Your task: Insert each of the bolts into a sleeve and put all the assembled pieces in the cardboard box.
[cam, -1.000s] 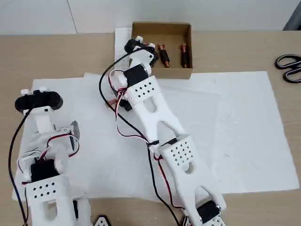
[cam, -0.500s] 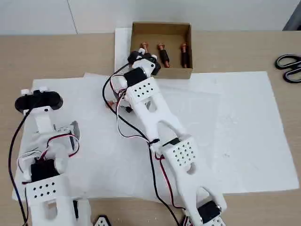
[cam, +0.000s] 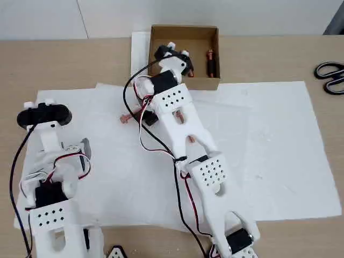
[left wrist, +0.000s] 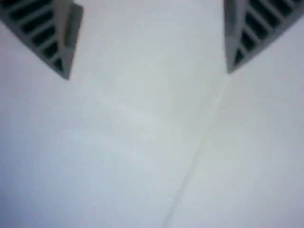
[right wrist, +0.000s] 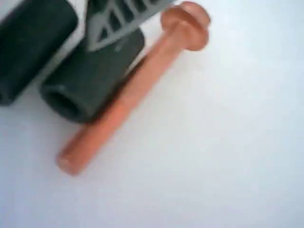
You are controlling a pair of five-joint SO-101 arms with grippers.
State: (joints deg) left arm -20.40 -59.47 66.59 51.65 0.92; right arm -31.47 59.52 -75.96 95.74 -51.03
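Note:
The cardboard box (cam: 156, 32) stands at the back of the table, and one assembled bolt-and-sleeve piece (cam: 210, 63) shows inside it. My right arm stretches to the box, its wrist covering the box's left part. Under that arm my right gripper (cam: 144, 114) hangs over the paper. In the right wrist view a single grey finger (right wrist: 126, 19) lies over a dark sleeve (right wrist: 90, 78), with a second sleeve (right wrist: 33, 40) beside it and a loose copper bolt (right wrist: 128, 95) lying against the first. The bolt (cam: 126, 117) sticks out beside the arm. My left gripper (left wrist: 147, 52) is open over bare paper.
A white paper sheet (cam: 269, 150) covers the middle of the wooden table. Black scissors (cam: 330, 75) lie at the far right edge. Small copper bits (cam: 191, 138) show through the right arm's openings. The left arm (cam: 51, 161) sits folded at the near left.
The right arm's wrist pulled back from the box's left side, then shifted right and forward, again covering two of the three pieces that showed inside. The left arm stayed still.

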